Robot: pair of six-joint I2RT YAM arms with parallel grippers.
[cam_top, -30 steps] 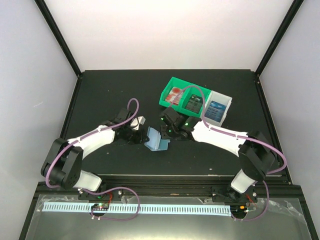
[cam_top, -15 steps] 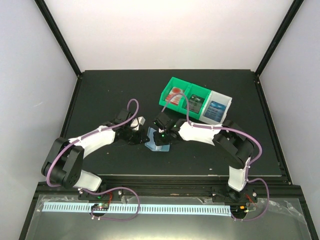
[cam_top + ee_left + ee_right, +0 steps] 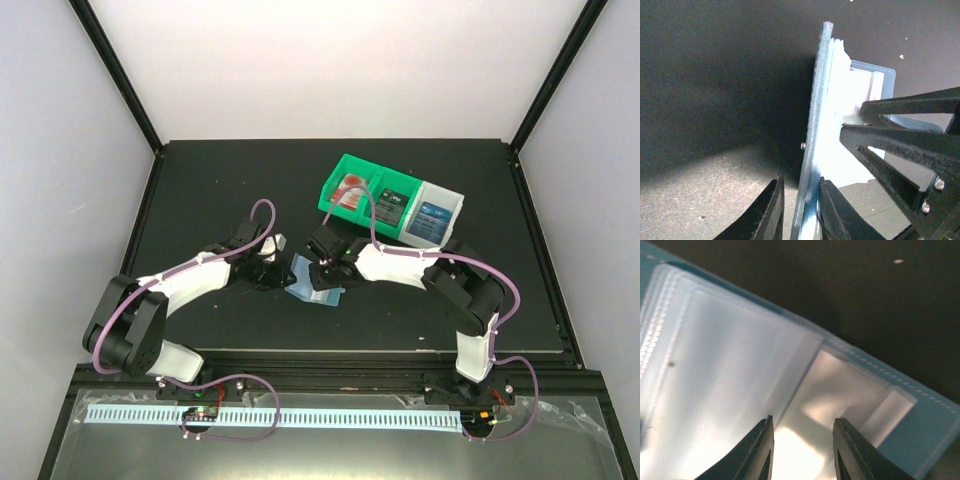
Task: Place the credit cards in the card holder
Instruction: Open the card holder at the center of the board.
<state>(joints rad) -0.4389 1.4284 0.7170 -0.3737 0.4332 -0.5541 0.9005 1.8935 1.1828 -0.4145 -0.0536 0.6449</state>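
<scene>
**Right arm closes in on the propped-open card holder, carrying no card**

On the black counter [image 3: 200,190] the biggest change is the right arm: a second ago it was already mid-counter beside the left arm, and its hand has since come down.

The green bin [image 3: 372,168] and the white bin [image 3: 452,202] stand together at the back, a little right of centre, close behind where the hands meet. The credit cards [image 3: 347,190] lie inside them: red-and-white and dark ones in the green bin's compartments, a blue one in the white bin.

The card holder [image 3: 312,288] sits between the two hands, open, one cover raised on edge. The left hand [image 3: 802,212] is closing around the edge of that upright cover.

The right hand [image 3: 802,450] has come down onto the clear pockets, fingers a little apart. No card shows between them in either wrist view.

By my reading, this move prepares or spreads a pocket rather than loading one. No card looks inserted yet, so the task is barely begun.
</scene>
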